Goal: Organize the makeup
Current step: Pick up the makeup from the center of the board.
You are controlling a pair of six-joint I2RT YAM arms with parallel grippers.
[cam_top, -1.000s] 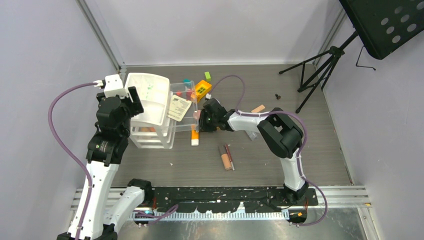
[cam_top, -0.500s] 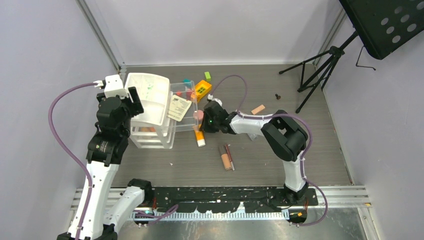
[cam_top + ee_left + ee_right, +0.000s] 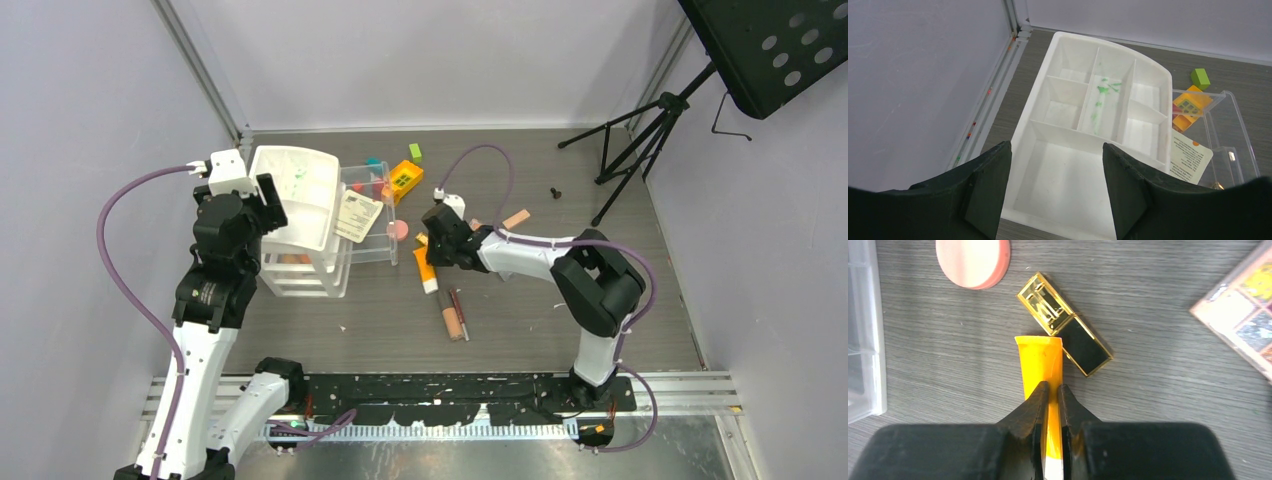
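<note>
My right gripper [image 3: 1052, 390] is shut on the orange tube [image 3: 1042, 365], whose white cap end sticks out clear of the fingers. In the top view the tube [image 3: 426, 268] lies slanted on the table under the right gripper [image 3: 437, 250]. A gold-black lipstick [image 3: 1064, 323] lies touching the tube's flat end. A round pink compact [image 3: 973, 262] lies beyond it, and an eyeshadow palette [image 3: 1243, 320] is at the right edge. My left gripper [image 3: 1057, 165] is open and empty above the white divided tray [image 3: 1148, 75].
The white tray [image 3: 300, 195] tops a clear drawer unit [image 3: 300, 275] with an open clear drawer [image 3: 372, 245] holding a card. A beige tube [image 3: 452, 318] and red pencil [image 3: 461, 312] lie near. A yellow toy brick [image 3: 404, 178], green block [image 3: 415, 152] and tripod [image 3: 630, 150] are behind.
My right gripper has moved right, away from the clear drawer, dragging the orange tube with it; the tube has swung to a slant. The pink compact is uncovered. The left arm has not moved.
</note>
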